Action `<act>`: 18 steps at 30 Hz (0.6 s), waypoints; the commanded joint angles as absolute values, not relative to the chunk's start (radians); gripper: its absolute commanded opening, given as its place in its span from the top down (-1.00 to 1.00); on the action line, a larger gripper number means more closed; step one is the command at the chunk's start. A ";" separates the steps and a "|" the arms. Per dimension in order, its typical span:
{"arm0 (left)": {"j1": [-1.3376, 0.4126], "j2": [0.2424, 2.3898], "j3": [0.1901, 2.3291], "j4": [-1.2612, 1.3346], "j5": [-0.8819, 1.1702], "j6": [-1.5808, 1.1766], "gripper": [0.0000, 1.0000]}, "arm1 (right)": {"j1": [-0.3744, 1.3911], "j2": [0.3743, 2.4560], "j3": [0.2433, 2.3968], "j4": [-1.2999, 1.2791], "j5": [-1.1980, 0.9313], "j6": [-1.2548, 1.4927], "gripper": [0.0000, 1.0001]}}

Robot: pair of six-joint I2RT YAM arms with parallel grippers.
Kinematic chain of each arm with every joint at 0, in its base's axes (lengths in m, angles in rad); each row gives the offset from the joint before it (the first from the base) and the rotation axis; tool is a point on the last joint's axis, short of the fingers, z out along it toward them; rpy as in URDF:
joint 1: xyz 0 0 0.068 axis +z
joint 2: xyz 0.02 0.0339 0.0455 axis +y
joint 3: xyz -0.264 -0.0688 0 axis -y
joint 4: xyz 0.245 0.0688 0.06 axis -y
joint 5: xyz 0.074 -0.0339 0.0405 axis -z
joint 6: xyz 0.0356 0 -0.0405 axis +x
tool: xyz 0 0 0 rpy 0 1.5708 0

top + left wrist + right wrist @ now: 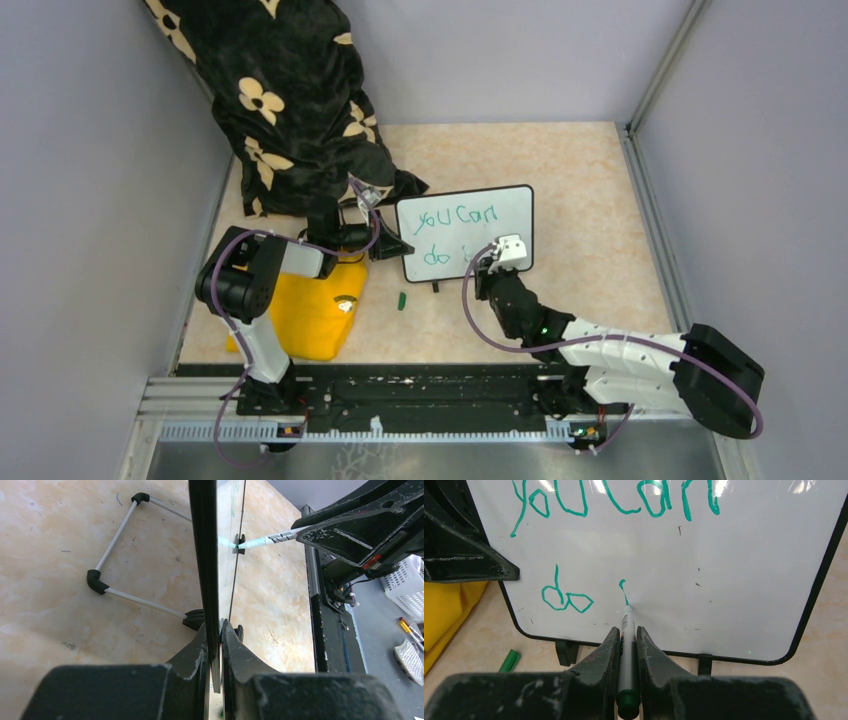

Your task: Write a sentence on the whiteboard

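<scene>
The whiteboard (452, 238) has its left edge pinched by left claw (218, 627); right claw (626, 630) pinches a marker (627, 655).

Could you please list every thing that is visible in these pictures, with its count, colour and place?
whiteboard: one, white with a black frame, standing mid-table
sentence: one, green, on the board; reads "you can do" plus one begun stroke
marker: one, white body with green end, tip on the board
marker cap: one, green, on the table before the board
cloth: one, yellow, near left of the table
fabric: one, black with cream flowers, far left
wire stand: one, white rods with black corners, behind the board
basket: one, white, off the table
table: one, beige
left gripper: one, black, shut on the whiteboard's edge
right gripper: one, black, shut on the marker
</scene>
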State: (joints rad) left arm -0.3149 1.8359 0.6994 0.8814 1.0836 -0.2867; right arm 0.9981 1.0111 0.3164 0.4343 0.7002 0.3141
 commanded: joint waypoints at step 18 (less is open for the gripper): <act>-0.339 1.852 0.698 0.796 1.009 -0.195 1.00 | 0.973 0.956 0.335 0.432 0.736 0.323 1.00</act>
